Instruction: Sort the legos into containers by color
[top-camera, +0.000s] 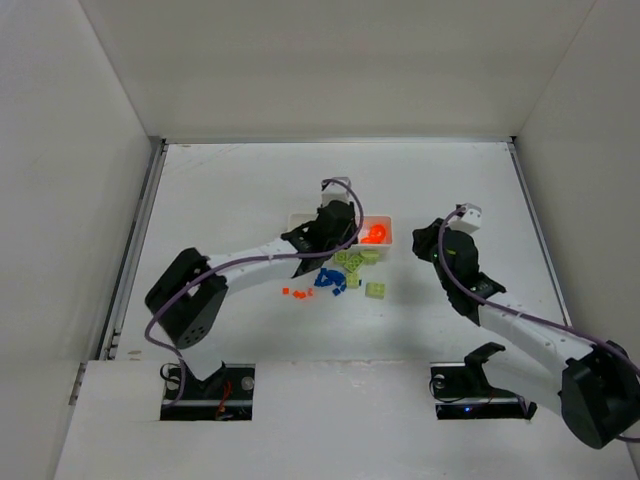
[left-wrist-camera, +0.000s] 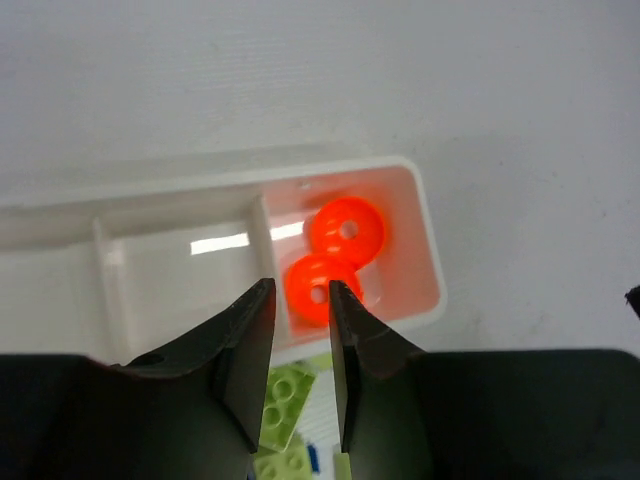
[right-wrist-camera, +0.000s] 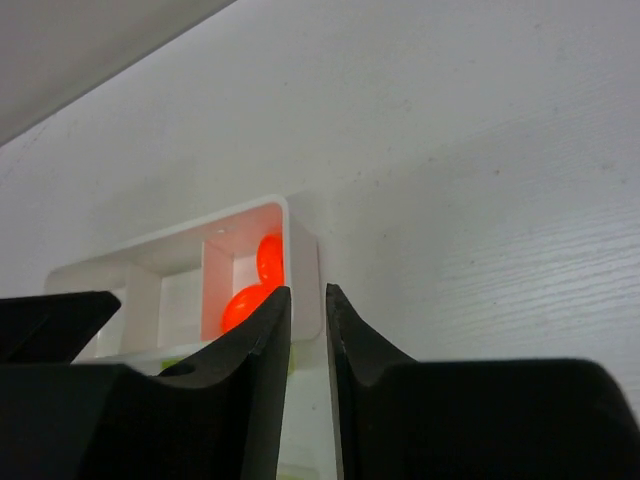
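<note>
Jaws slightly parted and empty, the left gripper (left-wrist-camera: 300, 290) hangs over two orange-red legos (left-wrist-camera: 347, 228) in the tray (left-wrist-camera: 432, 250); the right gripper (right-wrist-camera: 307, 292), likewise parted and empty, sits nearby.

1. The top view looks down from above and behind the arms (top-camera: 250, 262), set well back. It takes in the whole surface (top-camera: 250, 190), the white walls (top-camera: 100, 150) and the tray (top-camera: 298, 218) near the middle.
2. The left wrist view sits just behind the left hand (left-wrist-camera: 300, 290). It faces steeply down and close over the tray's right end.
3. The right wrist view sits behind the right hand (right-wrist-camera: 306, 295), well above the surface. It looks forward and left, slanting down, at the tray's right end from a little further off.
4. All three views share the tray's right compartment and its orange legos (left-wrist-camera: 347, 228).
</note>
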